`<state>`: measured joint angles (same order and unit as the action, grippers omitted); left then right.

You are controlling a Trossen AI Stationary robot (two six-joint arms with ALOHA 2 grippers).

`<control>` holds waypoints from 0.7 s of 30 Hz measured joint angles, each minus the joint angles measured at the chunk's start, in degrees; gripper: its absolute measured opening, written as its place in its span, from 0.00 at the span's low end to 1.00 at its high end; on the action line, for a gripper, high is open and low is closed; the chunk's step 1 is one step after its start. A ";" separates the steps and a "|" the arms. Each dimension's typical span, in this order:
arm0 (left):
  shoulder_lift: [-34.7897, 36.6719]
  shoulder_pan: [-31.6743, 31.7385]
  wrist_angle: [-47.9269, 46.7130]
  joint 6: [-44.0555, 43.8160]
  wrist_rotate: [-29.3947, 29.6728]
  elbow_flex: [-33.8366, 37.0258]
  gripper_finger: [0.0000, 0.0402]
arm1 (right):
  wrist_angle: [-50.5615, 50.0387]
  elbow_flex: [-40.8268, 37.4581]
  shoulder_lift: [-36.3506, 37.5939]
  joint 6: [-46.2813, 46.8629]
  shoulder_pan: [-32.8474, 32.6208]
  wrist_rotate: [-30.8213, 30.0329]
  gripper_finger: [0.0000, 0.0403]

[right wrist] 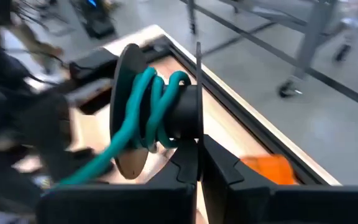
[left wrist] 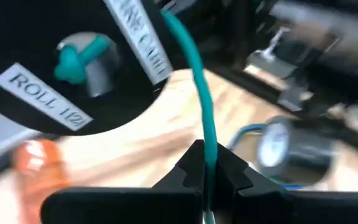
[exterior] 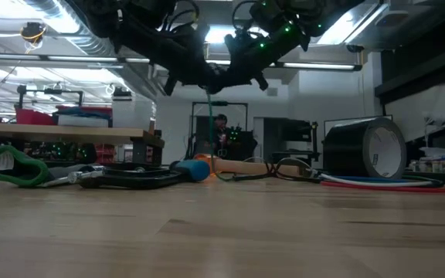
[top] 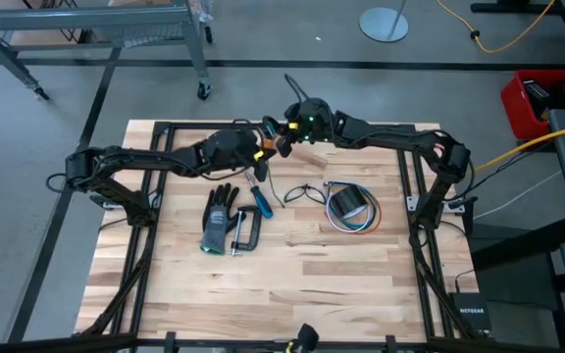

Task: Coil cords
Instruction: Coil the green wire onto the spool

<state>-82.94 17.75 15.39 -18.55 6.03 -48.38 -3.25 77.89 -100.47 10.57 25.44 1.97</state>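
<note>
Both grippers meet above the table's far middle. My right gripper (top: 289,134) is shut on a black spool (right wrist: 166,118), around whose hub the teal-green cord (right wrist: 145,106) is wound in a few turns. My left gripper (top: 260,149) is shut on the same cord just below the spool. One cord end pokes through a hole in the spool's labelled flange (left wrist: 73,59). In the low view the cord (exterior: 209,123) hangs down to the table. A pair of black-framed glasses (top: 307,193) lies on the table. Red, white and blue wires (top: 359,225) lie around a black tape roll. My left gripper pinches the teal-green cord (left wrist: 211,152) between its two fingers, a short way below the spool. The fingers lie across the cord, which runs on from them up to the spool (left wrist: 185,43). My right gripper pinches the thin edge of the spool's near flange (right wrist: 198,134) between its two fingers. The spool is lifted clear of the table, its axis lying across the fingers.
A black glove (top: 221,218), a black clamp (top: 248,231) and a blue-handled screwdriver (top: 262,202) lie left of centre. The black tape roll (top: 349,203) stands right of centre. A dark metal frame (top: 415,186) borders the table. A yellow cable (top: 518,34) runs on the floor beyond.
</note>
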 joint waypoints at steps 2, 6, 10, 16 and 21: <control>0.00 -0.55 -0.10 4.42 3.37 0.00 0.00 | 2.05 0.00 0.00 0.19 0.66 2.71 0.02; 0.00 -1.56 0.12 12.79 8.04 0.00 0.00 | 6.06 0.00 0.00 2.04 2.21 7.95 0.02; 0.00 -2.15 0.10 17.68 11.31 0.02 0.00 | 8.36 0.00 0.00 3.45 2.94 12.93 0.02; 0.00 -2.16 -2.94 24.38 12.63 0.04 0.00 | 10.11 0.01 0.00 3.45 2.92 18.46 0.02; 0.01 -2.18 -11.12 26.48 13.06 0.05 0.02 | 9.78 0.00 0.00 3.37 3.20 24.25 0.02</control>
<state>-82.92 15.57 4.27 7.92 19.09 -48.33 6.52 77.89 -100.47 13.93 28.64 26.22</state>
